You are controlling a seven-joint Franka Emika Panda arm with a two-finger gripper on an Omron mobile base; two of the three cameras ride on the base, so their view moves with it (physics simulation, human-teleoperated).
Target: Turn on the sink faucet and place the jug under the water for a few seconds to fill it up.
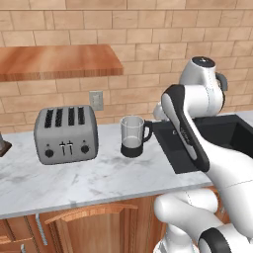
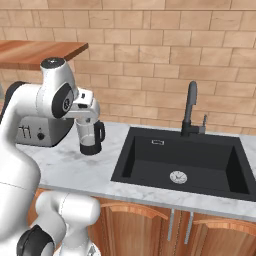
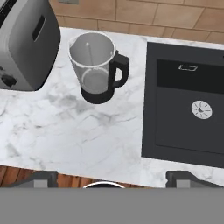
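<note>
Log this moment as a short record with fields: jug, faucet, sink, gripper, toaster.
jug: upright on the counter, between toaster and sink, handle toward the sink, looks empty
faucet: behind the sink, no water running
sink: black basin, silver drain, nothing in it
gripper: above the counter, fingers wide apart, holding nothing
toaster: grey four-slot, on the jug's other side

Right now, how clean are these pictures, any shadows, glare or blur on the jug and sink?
Left base view: even flat light, the jug sharp, a faint shadow at its base. Right base view: the sink is matte black without glare, its silver drain plainly readable. Hand view: the jug's glass stays clear without highlights, with soft shadow on the counter beside it; no blur anywhere.
</note>
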